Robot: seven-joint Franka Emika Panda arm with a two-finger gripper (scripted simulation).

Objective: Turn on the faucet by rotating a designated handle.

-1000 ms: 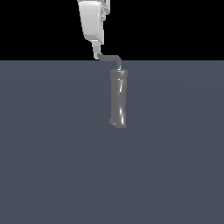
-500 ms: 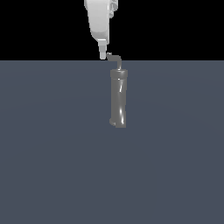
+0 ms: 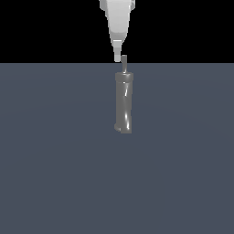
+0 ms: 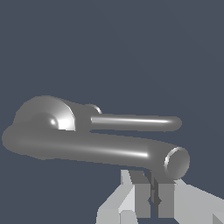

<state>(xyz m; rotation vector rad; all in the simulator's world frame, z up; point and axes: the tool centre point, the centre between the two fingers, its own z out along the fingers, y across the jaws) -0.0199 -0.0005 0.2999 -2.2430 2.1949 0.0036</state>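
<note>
Although no writing or brand shows, listed: grey faucet [image 3: 124,103] upright on the slate floor [image 3: 55,173]; thin handle [image 3: 124,60] atop; gripper [image 4: 151,194] fingers nearly together, just beside it.

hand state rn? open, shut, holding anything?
Hand: shut, fingers together with only a thin slit between them, holding nothing. It sits beside the handle at the top of the faucet.
</note>
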